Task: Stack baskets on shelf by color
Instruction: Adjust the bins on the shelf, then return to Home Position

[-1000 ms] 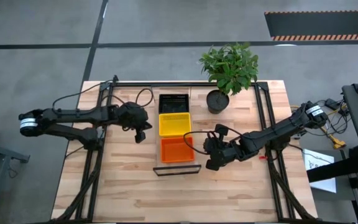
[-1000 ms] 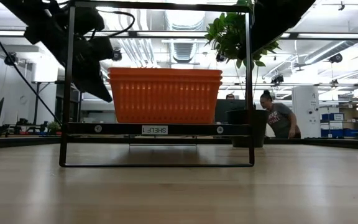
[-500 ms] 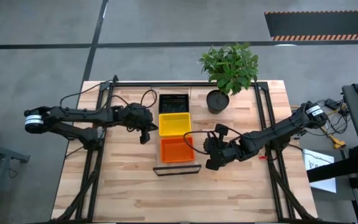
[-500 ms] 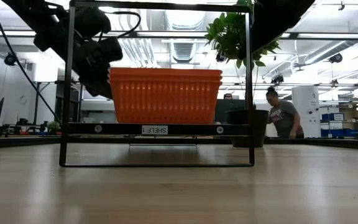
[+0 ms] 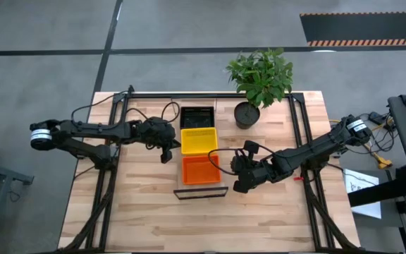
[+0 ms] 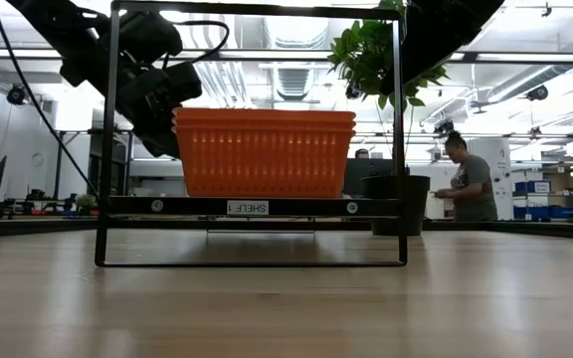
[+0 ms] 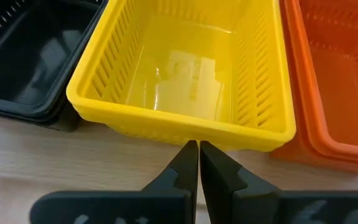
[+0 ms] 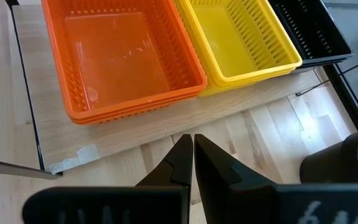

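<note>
Left gripper (image 5: 165,149): reaches in from the table's left edge and hangs just beside the yellow basket's left side; fingers pressed together, holding nothing. Its wrist view shows the fingertips (image 7: 199,163) just short of the yellow rim.
Shelf (image 5: 201,192): a narrow light-wood panel in a thin black frame, running from the table's far edge toward its middle.
Black baskets (image 5: 197,117): on the shelf's far end, nearest the far edge; what looks like more than one nested.
Yellow basket (image 5: 198,140): in the middle of the shelf, touching the black ones and the orange-red ones.
Orange-red baskets (image 5: 200,169): a nested stack at the shelf's near end.
Plant pot (image 5: 246,114): black, with a leafy green plant, by the far edge, right of the shelf.
Right gripper (image 5: 235,168): comes in from the right edge, just beside the orange-red stack's right side; fingers closed, empty.
Person (image 6: 465,177): standing in the room beyond the table.
</note>
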